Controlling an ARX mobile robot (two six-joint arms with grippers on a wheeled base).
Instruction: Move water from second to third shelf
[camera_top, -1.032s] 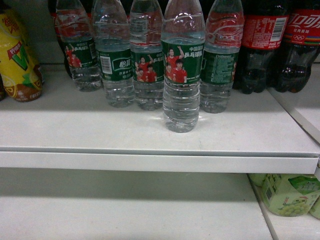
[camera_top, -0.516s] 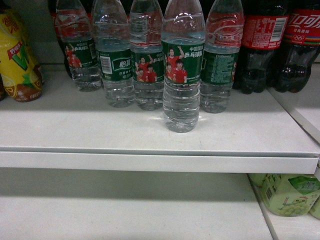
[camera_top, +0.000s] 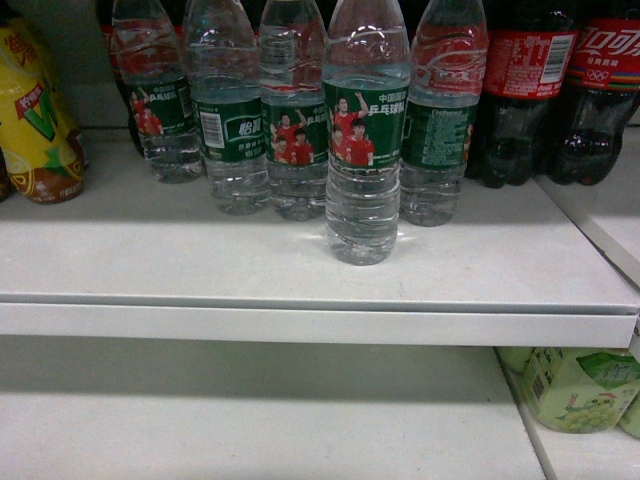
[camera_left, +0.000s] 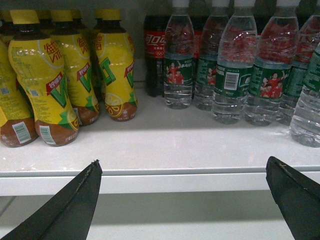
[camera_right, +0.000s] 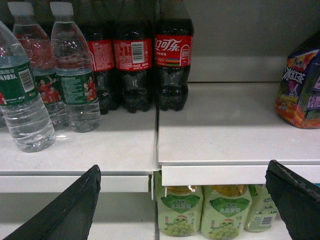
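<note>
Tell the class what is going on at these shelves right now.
Nothing is being handled yet. The front water bottle stands upright on the upper shelf, ahead of a row of like bottles, with cola bottles to its right. Both wrist views show open jaws: the left gripper and right gripper hang before the shelf edge, gripping nothing.

- In the head view, the top edge of the frame cuts off the front water bottle (camera_top: 364, 140) above its shoulder, so its cap is not visible.
- The cola bottles (camera_top: 530, 90) at upper right lose their necks to the top edge.
- A yellow drink bottle (camera_top: 35, 120) is cropped by the left edge.
- Pale green bottles (camera_top: 575, 385) at lower right sit half hidden under the shelf (camera_top: 300, 270).
- In the left wrist view, only two dark fingers (camera_left: 65, 210) show, their bases cut off at the bottom.
- In the right wrist view, a purple package (camera_right: 300, 85) is cropped at the right edge, its print too blurred to read.
</note>
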